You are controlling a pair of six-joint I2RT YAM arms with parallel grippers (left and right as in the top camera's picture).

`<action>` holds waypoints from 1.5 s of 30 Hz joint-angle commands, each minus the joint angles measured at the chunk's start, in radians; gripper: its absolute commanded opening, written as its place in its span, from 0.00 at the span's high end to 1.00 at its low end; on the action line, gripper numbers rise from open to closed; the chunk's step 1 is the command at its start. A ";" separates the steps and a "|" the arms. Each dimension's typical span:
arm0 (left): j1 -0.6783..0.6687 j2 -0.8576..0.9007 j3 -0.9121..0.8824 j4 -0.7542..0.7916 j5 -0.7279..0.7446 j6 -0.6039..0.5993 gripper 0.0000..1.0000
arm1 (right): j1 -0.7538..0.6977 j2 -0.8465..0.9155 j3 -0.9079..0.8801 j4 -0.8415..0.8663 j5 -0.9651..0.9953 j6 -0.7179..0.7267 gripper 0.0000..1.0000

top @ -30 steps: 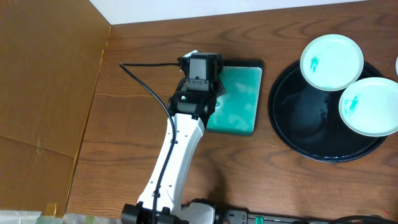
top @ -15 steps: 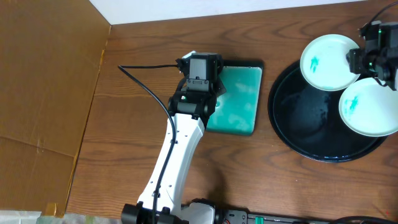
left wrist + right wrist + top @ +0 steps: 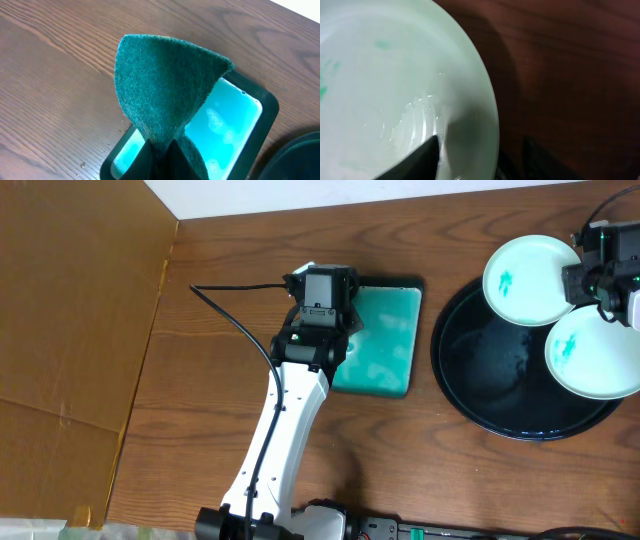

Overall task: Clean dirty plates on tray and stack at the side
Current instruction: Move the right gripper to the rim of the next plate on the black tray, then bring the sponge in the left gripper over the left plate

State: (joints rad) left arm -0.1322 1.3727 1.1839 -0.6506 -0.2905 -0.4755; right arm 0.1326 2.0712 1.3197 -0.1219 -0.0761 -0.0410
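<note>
Two white plates lie on the black round tray (image 3: 490, 390): a far one (image 3: 525, 280) and a near one (image 3: 590, 355), each with a teal smear. A third plate is not visible. My right gripper (image 3: 600, 275) is at the far plate's right rim. In the right wrist view its open fingers (image 3: 482, 157) straddle that plate's rim (image 3: 395, 90), one finger over the plate, one outside it. My left gripper (image 3: 318, 280) is shut on a green scouring pad (image 3: 165, 90) and holds it above the teal rectangular tray (image 3: 235, 125).
The teal rectangular tray (image 3: 385, 340) sits left of the black tray and holds wet turquoise liquid. A brown cardboard sheet (image 3: 70, 330) covers the table's left side. The black tray's edge shows in the left wrist view (image 3: 300, 155).
My right arm has come in from the right edge and now sits at the far plate's right rim. The left arm and pad have not moved.
</note>
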 commanded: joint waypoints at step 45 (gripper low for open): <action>-0.349 0.406 0.002 0.423 0.414 -0.084 0.93 | 0.081 -0.048 -0.002 -0.352 -0.196 0.156 0.99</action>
State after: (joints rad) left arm -0.4744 1.7340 1.1839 -0.2367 0.1238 -0.5041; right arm 0.1875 1.9957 1.3186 -0.4938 -0.3267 0.1150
